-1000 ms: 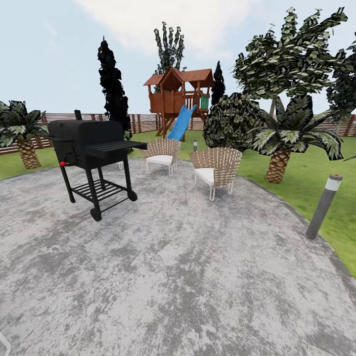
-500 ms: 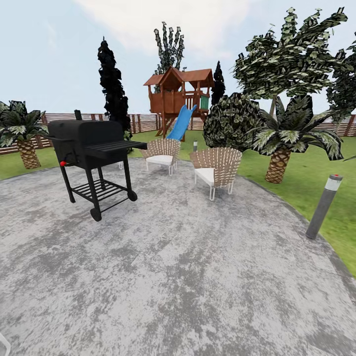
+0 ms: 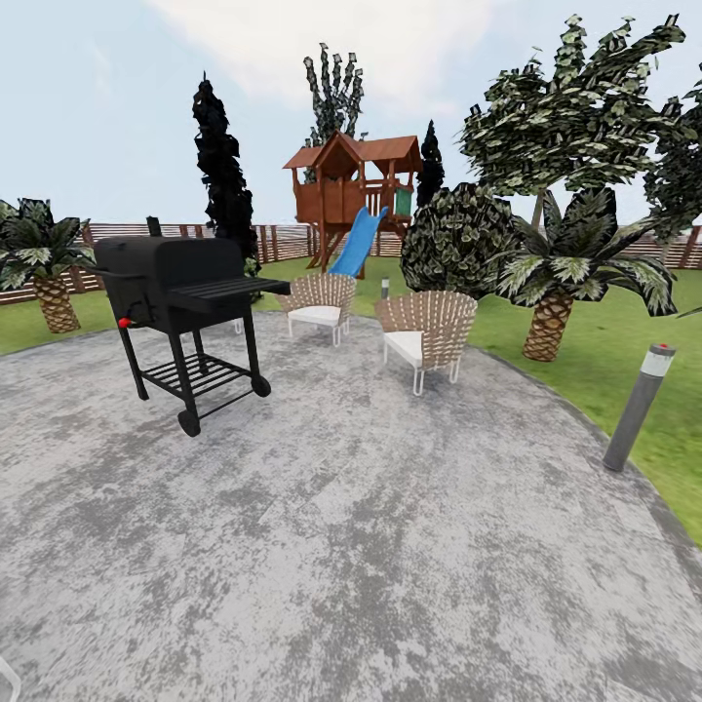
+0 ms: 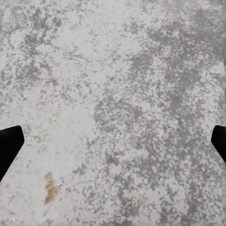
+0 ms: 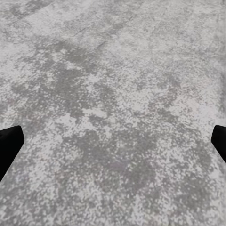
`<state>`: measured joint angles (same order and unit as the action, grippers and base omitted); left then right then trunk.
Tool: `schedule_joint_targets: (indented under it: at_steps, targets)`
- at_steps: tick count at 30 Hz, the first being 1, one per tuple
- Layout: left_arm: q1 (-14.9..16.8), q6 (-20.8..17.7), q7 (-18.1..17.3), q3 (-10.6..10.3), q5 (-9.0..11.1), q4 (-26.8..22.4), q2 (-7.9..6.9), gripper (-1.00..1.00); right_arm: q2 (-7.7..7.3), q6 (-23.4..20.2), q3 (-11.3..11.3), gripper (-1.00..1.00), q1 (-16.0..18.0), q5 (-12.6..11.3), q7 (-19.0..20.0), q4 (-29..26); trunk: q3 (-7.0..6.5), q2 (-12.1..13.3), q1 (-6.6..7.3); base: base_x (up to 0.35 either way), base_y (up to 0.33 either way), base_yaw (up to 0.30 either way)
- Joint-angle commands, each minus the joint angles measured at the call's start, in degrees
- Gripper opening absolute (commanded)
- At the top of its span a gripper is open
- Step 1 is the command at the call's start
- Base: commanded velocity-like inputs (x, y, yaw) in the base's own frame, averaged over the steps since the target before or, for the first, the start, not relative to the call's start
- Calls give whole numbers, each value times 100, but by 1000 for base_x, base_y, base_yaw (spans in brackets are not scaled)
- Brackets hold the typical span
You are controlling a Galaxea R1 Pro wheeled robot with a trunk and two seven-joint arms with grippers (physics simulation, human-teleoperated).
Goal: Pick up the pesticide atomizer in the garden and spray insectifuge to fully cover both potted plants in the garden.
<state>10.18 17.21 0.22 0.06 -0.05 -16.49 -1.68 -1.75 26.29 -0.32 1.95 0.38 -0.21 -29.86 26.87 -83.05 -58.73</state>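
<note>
Two wrist views look down on bare grey speckled paving (image 3: 370,546), each with dark fingertips at the frame's side edges. The left gripper (image 4: 113,146) has its fingers spread wide, one tip at the left edge and one at the right edge, with nothing between them. The right gripper (image 5: 113,146) stands the same way: fingers apart, empty.

In the head view the paving fills the lower half of the frame. A black barbecue grill (image 3: 180,292) stands at centre left. Two wicker chairs (image 3: 426,336) sit just beyond it at centre. A grey bollard light (image 3: 639,405) stands at the right edge where paving meets lawn (image 3: 604,361). A wooden playhouse with a blue slide (image 3: 353,200) rises at upper centre, before a slatted fence (image 3: 283,239). Palms (image 3: 561,268) and a rounded bush (image 3: 458,239) occupy the right half.

Neither the pesticide atomizer nor the potted plants can be located among these objects; their position cannot be stated from here. The task is judged to be at the search stage, with nothing yet picked up.

Risks:
- Driving forward may strike the grill or the chairs, since both lie across the middle of the frame.
- Turning right may clip the bollard light.
- The palms or the bush may be mistaken for the plants to be sprayed.
- A small item low on the ground may pass under the head camera's field unnoticed.
</note>
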Motion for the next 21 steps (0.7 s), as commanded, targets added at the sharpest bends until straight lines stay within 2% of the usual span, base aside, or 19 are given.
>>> schedule_joint_targets:
  at_steps: [1,6,21]
  targets:
    - [-7,19,3,1,2,8,-3,100,0,17,-3,100,5,5,-6,4,6,-3,0,0,0,5]
    - [-31,10,4,-4,-2,14,31,100,-1,17,-10,100,8,12,-13,13,24,-3,0,0,0,135]
    - [-51,-7,-1,-48,-71,16,60,100,1,17,3,100,16,15,-6,23,108,-3,0,0,0,223]
